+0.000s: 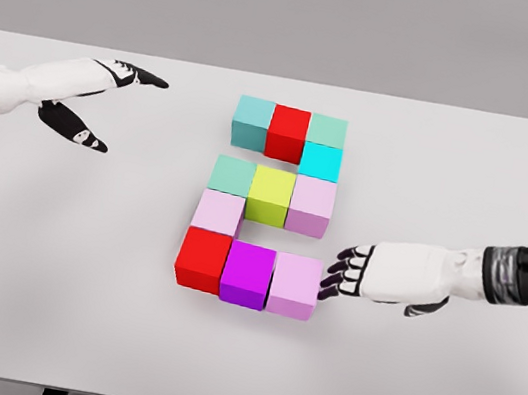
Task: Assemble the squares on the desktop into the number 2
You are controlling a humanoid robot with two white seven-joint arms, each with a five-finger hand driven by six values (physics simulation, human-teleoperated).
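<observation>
A white table fills nearly the whole head view, and on it we see eleven coloured cubes set in the shape of a 2. The two white arms come next in size. The left hand hangs over the table's far left, well apart from the cubes, its dark fingers spread and straight, gripping nothing. The right hand lies low at the right, its curled fingertips just beside the light pink cube (we cannot tell whether they actually touch it), holding nothing.

The figure itself reads from the top: a teal cube, a red cube and a pale green cube form the upper bar, with a cyan cube under its right end. The middle bar runs sea-green cube, yellow-green cube, lilac cube. A pale pink cube drops from its left end to the bottom bar: a second red cube, a magenta cube and the light pink one.
</observation>
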